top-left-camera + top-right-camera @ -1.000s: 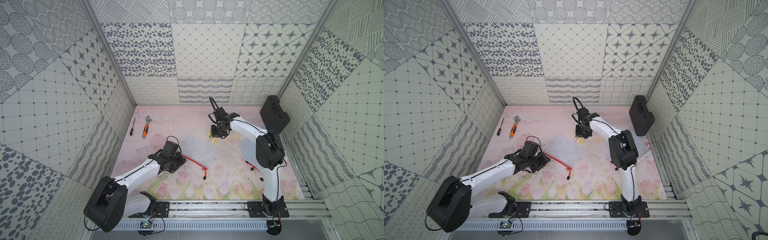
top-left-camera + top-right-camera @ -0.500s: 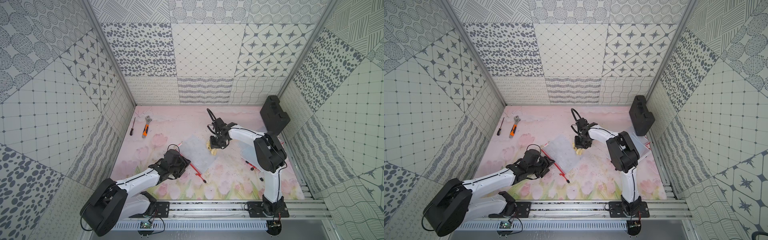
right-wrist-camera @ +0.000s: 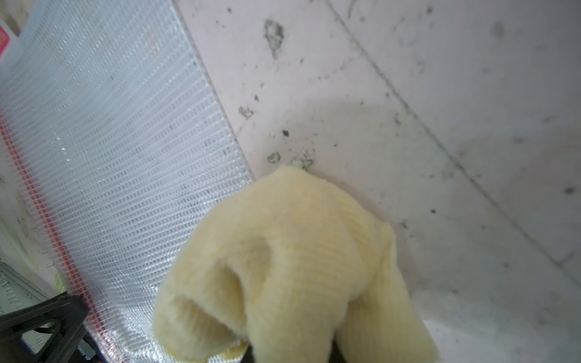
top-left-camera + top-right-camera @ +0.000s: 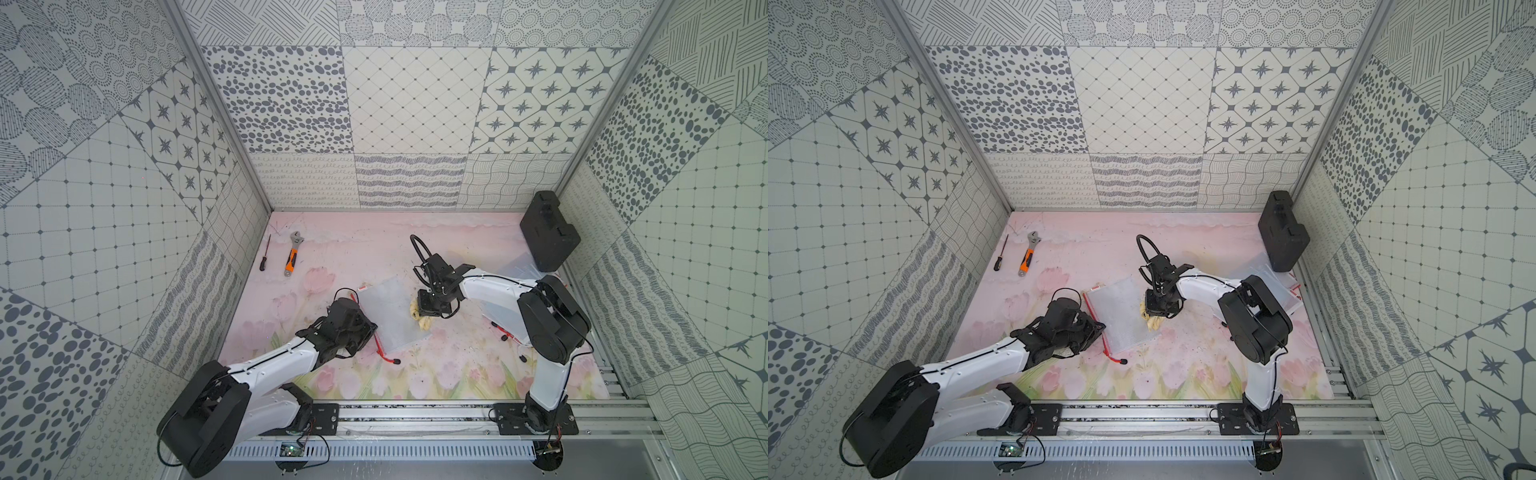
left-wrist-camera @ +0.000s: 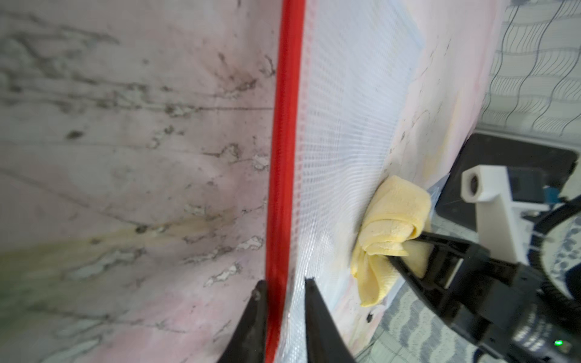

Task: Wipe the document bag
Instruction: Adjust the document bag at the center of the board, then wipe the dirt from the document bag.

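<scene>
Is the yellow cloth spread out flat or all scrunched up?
Scrunched up. The yellow cloth is bunched into folds, pinched by the right gripper, at the document bag's edge.

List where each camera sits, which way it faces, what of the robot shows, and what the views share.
Top views: high above the base rail, looking down into the cell; both arms whole, left gripper at the document bag.
Left wrist: on the left arm, looking along its fingers, which straddle the bag's red edge, toward the right gripper holding the yellow cloth.
Right wrist: on the right arm, looking over the cloth at bag and mat; own fingers nearly hidden.
Shared: every view shows bag and cloth.
</scene>
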Robot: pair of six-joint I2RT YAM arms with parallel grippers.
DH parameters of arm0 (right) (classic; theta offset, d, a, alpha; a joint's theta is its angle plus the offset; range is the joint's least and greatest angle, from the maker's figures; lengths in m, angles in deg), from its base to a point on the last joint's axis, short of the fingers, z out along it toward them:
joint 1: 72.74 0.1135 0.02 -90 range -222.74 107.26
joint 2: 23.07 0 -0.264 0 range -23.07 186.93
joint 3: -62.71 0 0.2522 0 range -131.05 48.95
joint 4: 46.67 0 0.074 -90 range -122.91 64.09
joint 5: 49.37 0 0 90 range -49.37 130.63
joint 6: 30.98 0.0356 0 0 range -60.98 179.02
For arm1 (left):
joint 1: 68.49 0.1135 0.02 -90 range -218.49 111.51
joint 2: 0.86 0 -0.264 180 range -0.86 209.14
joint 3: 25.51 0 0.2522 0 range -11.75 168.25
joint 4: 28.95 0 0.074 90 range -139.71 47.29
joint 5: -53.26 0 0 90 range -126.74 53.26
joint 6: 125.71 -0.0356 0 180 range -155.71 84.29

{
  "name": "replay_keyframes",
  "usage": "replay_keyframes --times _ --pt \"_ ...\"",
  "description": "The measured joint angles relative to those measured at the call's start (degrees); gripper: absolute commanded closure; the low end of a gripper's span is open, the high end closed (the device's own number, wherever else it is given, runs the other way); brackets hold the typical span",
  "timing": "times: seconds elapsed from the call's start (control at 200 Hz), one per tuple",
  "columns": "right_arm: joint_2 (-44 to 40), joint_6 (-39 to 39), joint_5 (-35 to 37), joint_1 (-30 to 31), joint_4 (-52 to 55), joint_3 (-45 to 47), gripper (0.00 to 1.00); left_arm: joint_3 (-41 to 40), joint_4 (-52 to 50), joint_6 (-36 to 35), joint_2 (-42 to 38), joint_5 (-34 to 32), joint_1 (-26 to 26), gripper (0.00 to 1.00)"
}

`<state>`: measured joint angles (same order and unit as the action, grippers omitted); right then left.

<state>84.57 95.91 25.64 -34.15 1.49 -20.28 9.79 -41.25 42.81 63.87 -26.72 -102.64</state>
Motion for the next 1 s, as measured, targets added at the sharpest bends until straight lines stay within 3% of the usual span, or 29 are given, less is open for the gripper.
replay_keyframes --times 0.14,0.385,0.62,0.87,1.001 --pt "0.39 -0.22 0.33 2.01 3.76 -2.64 1.00 0.57 -1.73 -1.33 0.44 -0.50 0.00 1.00" --pt "1.97 0.00 -1.20 8.33 6.86 -10.32 1.00 2.75 -1.88 -3.37 8.81 0.74 -0.02 1.00" --pt "9.33 0.26 -4.57 12.37 5.90 -15.04 1.00 4.26 -4.98 -5.95 8.39 0.44 -0.02 1.00" --pt "8.98 0.24 -4.31 13.29 2.36 -11.28 1.00 4.26 -7.65 -7.56 7.67 -0.31 -0.02 1.00" --pt "4.02 0.02 -3.98 10.71 -1.03 -3.28 1.00 4.26 -7.65 -8.20 7.74 -0.20 0.04 1.00"
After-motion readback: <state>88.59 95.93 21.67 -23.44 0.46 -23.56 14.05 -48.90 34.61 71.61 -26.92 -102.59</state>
